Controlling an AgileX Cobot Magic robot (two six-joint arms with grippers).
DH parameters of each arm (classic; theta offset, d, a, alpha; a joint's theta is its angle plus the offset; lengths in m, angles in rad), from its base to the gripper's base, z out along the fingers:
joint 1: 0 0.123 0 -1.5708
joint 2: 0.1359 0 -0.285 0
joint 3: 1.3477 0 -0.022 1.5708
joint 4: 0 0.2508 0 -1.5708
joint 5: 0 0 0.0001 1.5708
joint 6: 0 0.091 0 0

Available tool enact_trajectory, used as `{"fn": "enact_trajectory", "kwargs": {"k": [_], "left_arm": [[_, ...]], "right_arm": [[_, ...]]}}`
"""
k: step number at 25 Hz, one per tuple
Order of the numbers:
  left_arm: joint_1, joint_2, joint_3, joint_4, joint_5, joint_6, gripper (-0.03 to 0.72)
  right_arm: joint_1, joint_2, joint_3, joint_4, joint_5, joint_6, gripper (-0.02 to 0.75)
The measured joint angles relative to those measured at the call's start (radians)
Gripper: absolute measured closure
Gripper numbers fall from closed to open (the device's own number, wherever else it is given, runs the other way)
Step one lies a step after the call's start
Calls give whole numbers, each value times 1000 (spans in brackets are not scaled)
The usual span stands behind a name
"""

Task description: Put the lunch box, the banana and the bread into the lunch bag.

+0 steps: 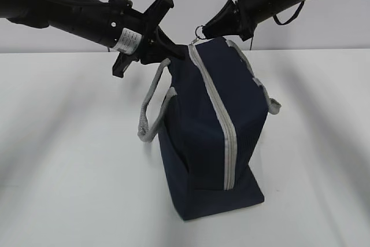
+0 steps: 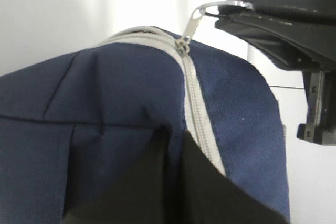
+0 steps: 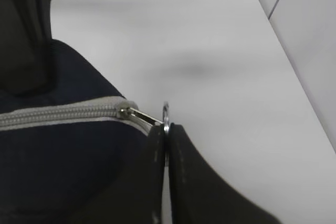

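Right gripper (image 3: 166, 137) was pinched on the metal ring pull (image 3: 166, 115); left gripper (image 2: 173, 156) clamped the lunch bag (image 1: 214, 131) top fabric. Bag stood mid-table (image 1: 69, 172), zipper (image 1: 222, 120) closed. No food visible; packing looked done.

navy lunch bag (image 1: 202, 125), grey zipper (image 1: 222, 117), grey handles (image 1: 151, 114), white table (image 1: 69, 160)

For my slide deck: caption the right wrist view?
Right gripper pinching the metal ring pull of the zipped navy-blue fabric lunch bag.
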Motion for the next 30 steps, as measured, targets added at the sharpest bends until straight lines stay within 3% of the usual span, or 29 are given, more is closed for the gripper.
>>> {"fn": "enact_trajectory", "kwargs": {"k": [4, 19, 30], "left_arm": [[0, 0, -2, -1, -2, 26, 680], [-19, 0, -5, 2, 15, 58, 683], [-27, 2, -7, 28, 32, 67, 683]], "right_arm": [[-3, 2, 0, 8, 2, -31, 754], [-3, 123, -6, 204, 2, -75, 754], [-7, 143, -30, 264, 3, -71, 754]]}}
